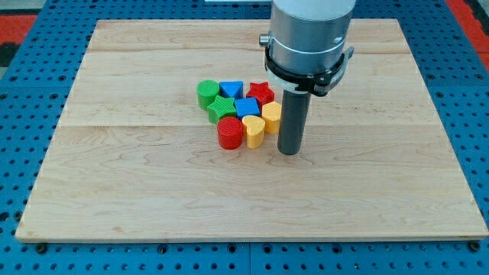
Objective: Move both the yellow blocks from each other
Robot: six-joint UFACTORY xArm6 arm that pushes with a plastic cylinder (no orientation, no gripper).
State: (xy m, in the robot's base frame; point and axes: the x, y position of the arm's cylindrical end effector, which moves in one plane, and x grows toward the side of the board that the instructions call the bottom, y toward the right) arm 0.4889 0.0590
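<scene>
Near the board's middle, a bit toward the top edge, eight blocks are packed in one tight cluster.

Two yellow blocks are seen touching at the cluster's right side: a yellow heart (254, 130) at the bottom and a yellow block (271, 115) just up-right of it. My tip (289, 151) is planted just right of both, close to them. No jaws are fitted, only a rod. Also clustered: red cylinder (229, 132), green star (221, 108), blue cube (246, 107), red star (260, 92), blue triangle (231, 89), green cylinder (206, 93).

Robotics lab: wooden board (153, 191) on blue perforated bench (23, 114), robot arm (309, 38).
</scene>
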